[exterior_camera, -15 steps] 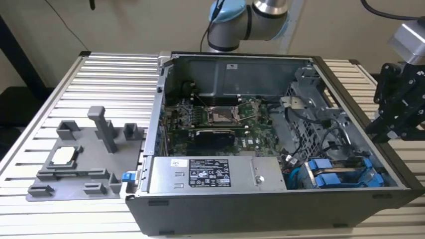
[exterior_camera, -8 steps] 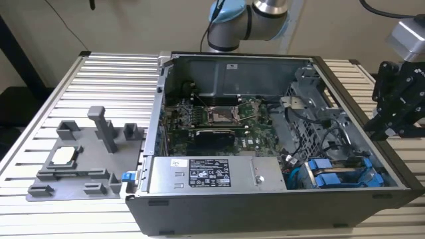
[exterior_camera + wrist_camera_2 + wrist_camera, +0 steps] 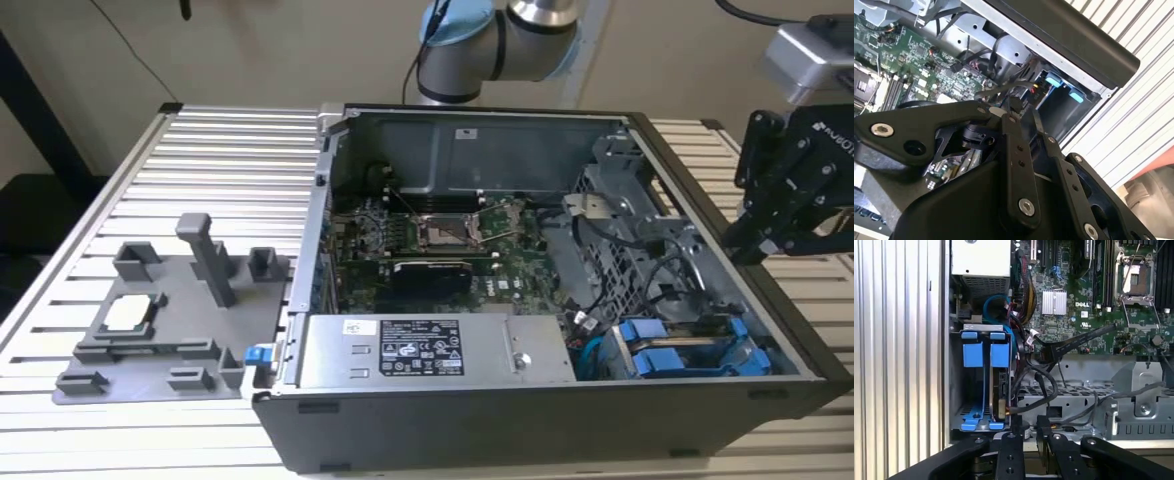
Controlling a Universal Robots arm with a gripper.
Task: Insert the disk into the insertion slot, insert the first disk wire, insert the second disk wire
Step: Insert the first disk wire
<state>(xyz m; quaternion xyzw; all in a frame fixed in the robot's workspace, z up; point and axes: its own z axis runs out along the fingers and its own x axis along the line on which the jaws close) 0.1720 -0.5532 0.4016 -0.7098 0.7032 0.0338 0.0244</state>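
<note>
The hand [image 3: 1027,427] is nearest in the first wrist view, its fingers close together with nothing between them, over the rim of the open computer case [image 3: 534,420]. Just beyond, the disk [image 3: 1000,390] stands on edge in the insertion slot [image 3: 956,390], beside the other blue-ended carrier [image 3: 970,355]. Black cables [image 3: 1054,385] curl just beside it. Farther off lie the motherboard [image 3: 1094,315] and the power supply [image 3: 979,260].

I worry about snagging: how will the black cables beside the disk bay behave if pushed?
Probably floppy: the cables hang in loose loops. Thin, so likely light; a nudge should shift them. Lying close to the disk, they may catch on it.
</note>
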